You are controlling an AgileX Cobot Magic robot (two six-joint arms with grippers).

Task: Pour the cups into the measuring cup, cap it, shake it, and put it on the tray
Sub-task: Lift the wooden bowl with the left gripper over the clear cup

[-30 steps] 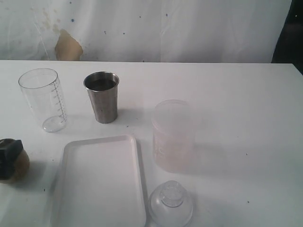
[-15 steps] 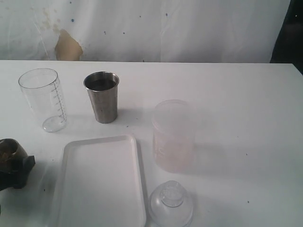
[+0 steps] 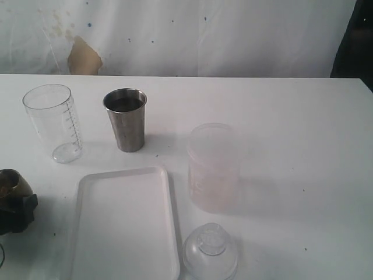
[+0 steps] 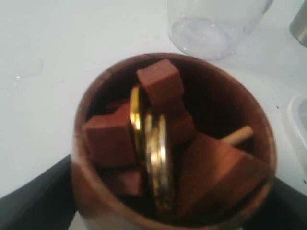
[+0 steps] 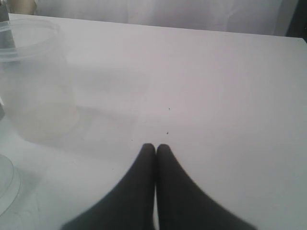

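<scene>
Over the last second the brown cup (image 3: 10, 182) has come out from under the left hand (image 3: 18, 213). Then the black hand covered the cup's top; now the rim shows and the hand sits lower against its near side, at the left edge of the table (image 3: 291, 128). The cup itself has barely shifted and seems to rest on the table.

The left wrist view looks straight into the cup. It holds reddish-brown blocks (image 4: 160, 84), a few gold discs (image 4: 158, 158) on edge and a thin stick (image 4: 237, 135). Black fingers (image 4: 33, 201) flank its wall on both sides, right up against it. Whether they clamp it or only bracket it I cannot tell.

My reading is that the hand has been reset for a side grasp, so the first pour is being set up and nothing has been poured yet. The measuring cup (image 3: 53, 122) stands upright and looks empty, close behind the brown cup. The steel tumbler (image 3: 126, 119) is just beside it, also upright. The tray (image 3: 125, 224) lies bare nearer the camera.

Further right stand the frosted container (image 3: 213, 166) and a clear domed lid (image 3: 210, 251). The right hand (image 5: 155, 148) hovers over bare table there, fingertips pressed together with nothing between them.
</scene>
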